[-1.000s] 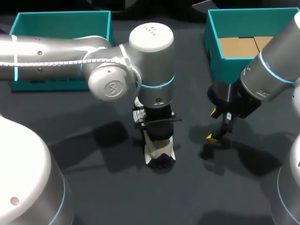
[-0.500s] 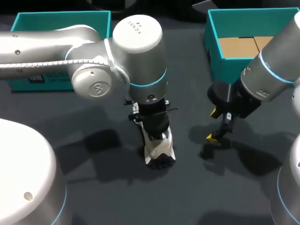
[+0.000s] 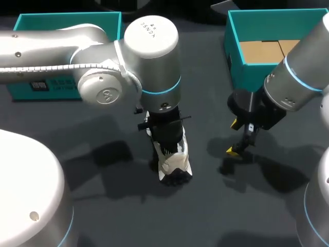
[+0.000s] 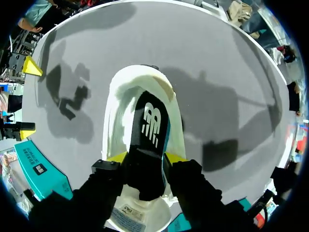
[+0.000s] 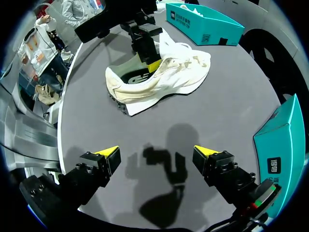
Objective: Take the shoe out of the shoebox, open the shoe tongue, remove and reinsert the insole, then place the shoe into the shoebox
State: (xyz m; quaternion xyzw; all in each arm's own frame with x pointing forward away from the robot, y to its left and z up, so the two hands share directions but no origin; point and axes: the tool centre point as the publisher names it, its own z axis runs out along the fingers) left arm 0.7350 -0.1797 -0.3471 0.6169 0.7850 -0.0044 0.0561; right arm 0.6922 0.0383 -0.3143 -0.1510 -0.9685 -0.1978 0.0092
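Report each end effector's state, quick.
Left end effector: closed on the black insole.
Right end effector: open, holding nothing.

Dark grey table (image 3: 205,216) — matte, soft shadows lying across it.

I work at what looks like a robot lab bench: my left arm (image 3: 46,56) and right arm (image 3: 303,72) reach over a dark-covered table (image 3: 216,206), with a teal shoebox (image 3: 67,15) toward its far left corner and a second shoebox (image 3: 235,56) toward its far right.

shoe (image 3: 174,162): mid-table | insole (image 4: 149,130): in shoe | shoebox (image 3: 234,51): behind-right | right end effector (image 3: 234,137): right of shoe
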